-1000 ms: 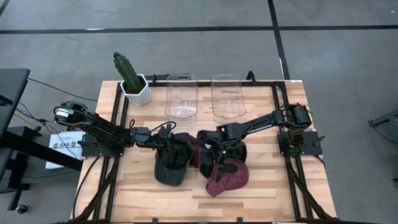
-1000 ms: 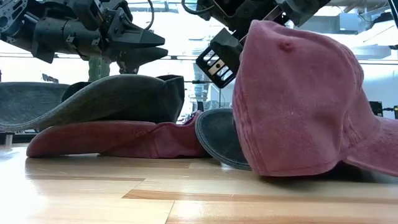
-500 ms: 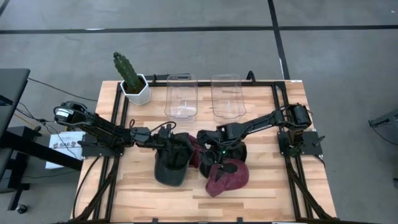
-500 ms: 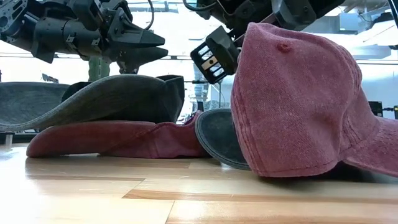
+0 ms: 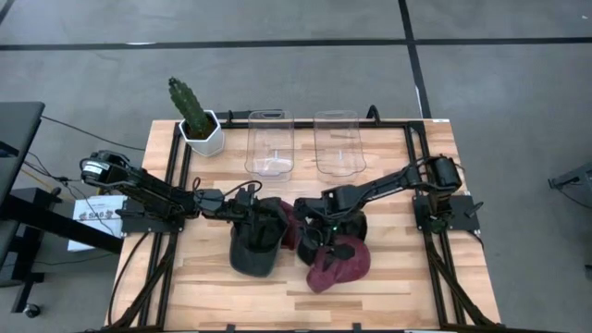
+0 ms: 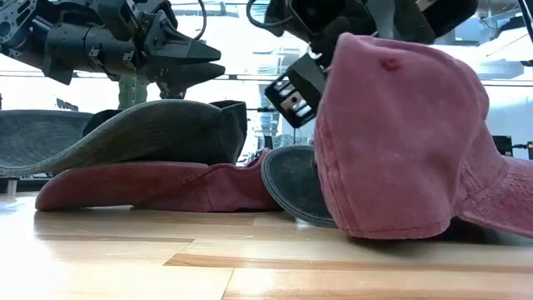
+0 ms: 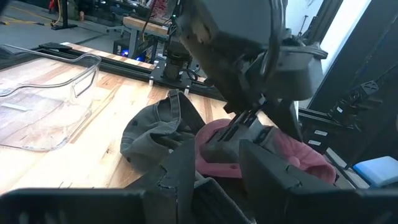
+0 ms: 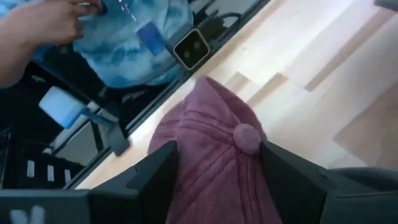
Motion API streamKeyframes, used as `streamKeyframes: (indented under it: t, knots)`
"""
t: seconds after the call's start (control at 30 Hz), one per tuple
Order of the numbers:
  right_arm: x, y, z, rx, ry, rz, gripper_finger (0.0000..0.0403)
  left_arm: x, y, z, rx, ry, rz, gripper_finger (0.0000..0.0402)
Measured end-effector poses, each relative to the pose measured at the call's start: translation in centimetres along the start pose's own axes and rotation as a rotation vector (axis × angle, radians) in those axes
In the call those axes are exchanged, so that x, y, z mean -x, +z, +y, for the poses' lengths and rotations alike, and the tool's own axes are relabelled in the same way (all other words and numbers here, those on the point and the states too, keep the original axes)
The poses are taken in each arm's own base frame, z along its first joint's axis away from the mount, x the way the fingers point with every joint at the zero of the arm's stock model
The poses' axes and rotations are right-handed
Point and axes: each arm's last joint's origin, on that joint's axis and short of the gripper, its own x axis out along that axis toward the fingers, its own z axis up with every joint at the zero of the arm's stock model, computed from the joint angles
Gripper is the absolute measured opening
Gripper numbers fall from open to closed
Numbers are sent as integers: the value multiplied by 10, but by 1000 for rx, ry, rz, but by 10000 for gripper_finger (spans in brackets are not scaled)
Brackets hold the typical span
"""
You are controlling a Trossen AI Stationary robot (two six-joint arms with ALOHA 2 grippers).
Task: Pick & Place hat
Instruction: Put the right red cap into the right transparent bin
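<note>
- Spiky green cactus [image 5: 188, 104] in a white faceted pot, at the slatted wooden table's [image 5: 398, 282] far left corner.
- Left gripper [image 5: 242, 209] low over a soft grey cap [image 5: 255, 239]; fingers parted, gripping nothing visible.
- Two clear plastic bins [image 5: 269, 142] along the far edge.
- Right gripper [image 5: 326, 239] spread wide around the crown of a washed maroon cap [image 5: 340, 265], button on top [image 8: 245, 135].

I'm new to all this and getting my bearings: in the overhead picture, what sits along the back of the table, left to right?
Potted cactus → first clear plastic bin → second clear plastic bin.
</note>
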Motion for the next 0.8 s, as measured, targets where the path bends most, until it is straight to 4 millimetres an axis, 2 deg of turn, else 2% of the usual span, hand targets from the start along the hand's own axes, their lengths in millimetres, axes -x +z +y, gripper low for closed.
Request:
streamKeyframes:
  t: [0.13, 0.27, 0.5, 0.67, 0.8]
  knots:
    - [-5, -8, -4, -38, 12, 28, 194, 0, 0, 0, 0, 0, 0, 122]
    - [-6, -7, -5, -29, 10, 24, 151, 0, 0, 0, 0, 3, 0, 122]
    - [-5, -6, -5, -22, 8, 21, 18, 0, 0, 0, 0, 3, 1, 122]
    - [1, 1, 3, -27, -25, 23, 11, 0, 0, 0, 0, 3, 1, 122]
    - [12, 17, 22, 10, -61, 24, 5, 0, -1, 0, 0, 4, 1, 122]
